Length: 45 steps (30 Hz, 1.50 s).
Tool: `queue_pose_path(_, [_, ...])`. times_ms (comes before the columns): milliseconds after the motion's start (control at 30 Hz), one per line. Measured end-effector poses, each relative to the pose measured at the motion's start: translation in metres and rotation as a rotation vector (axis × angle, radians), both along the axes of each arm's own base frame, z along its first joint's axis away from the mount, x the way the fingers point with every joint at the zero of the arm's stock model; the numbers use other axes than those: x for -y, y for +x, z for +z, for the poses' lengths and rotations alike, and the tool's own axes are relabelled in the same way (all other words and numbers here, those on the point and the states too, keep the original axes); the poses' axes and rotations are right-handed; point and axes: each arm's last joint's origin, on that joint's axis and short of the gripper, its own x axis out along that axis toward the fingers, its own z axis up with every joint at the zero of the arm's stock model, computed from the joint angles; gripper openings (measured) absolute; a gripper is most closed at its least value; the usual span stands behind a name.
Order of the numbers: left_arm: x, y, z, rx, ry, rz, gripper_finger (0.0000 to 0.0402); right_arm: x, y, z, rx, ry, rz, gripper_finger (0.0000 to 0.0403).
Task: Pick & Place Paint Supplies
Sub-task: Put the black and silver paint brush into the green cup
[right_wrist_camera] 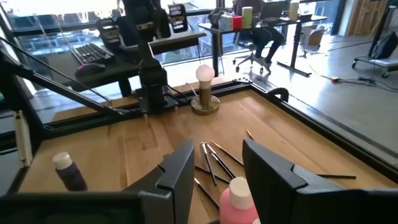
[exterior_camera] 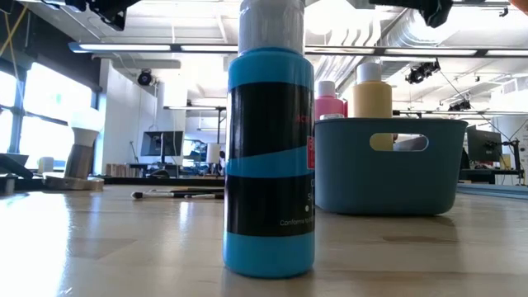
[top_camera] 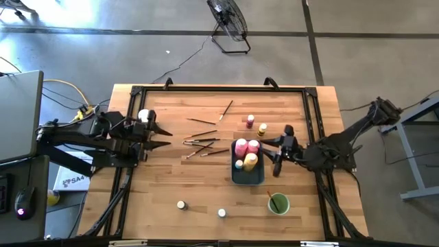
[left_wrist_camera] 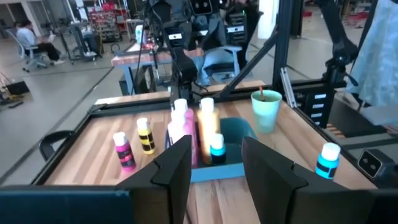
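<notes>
Overhead looks down; low view level; both share tray (top_camera: pixel 247 175).

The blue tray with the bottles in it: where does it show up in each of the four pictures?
High view: blue tray right of centre.
Low view: right of the big blue bottle, farther back.
Left wrist view: centre, beyond the fingers.
Right wrist view: bottom edge, between the fingers, mostly cut off.
Shared landmark: the yellow bottle standing in the tray.

Bright ceiling light; wrist views blurred.
</notes>
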Motion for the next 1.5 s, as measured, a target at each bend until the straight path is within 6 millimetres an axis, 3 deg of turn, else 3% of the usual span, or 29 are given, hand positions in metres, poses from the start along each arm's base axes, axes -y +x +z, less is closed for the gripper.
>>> queue_pose_path(567, [0.000,0.000,-0.003,-0.027,0.036,0.009,0.0138,0.022,0.012,-0.004,-0.087,-0.171,-0.086,0.0128])
queue_pose_path(800, [0.000,0.000,-0.005,-0.051,0.044,0.009,0.0138,0.038,0.017,-0.004,-0.093,-0.169,-0.161,0.0128])
queue_pose_path(1000, [0.000,0.000,-0.004,-0.033,0.164,0.004,0.0138,0.051,0.020,-0.001,-0.044,-0.108,-0.232,0.0128])
queue_pose_path(1500, [0.000,0.001,-0.005,-0.041,0.134,0.004,0.0138,0.068,0.022,0.001,-0.044,-0.123,-0.308,0.0128])
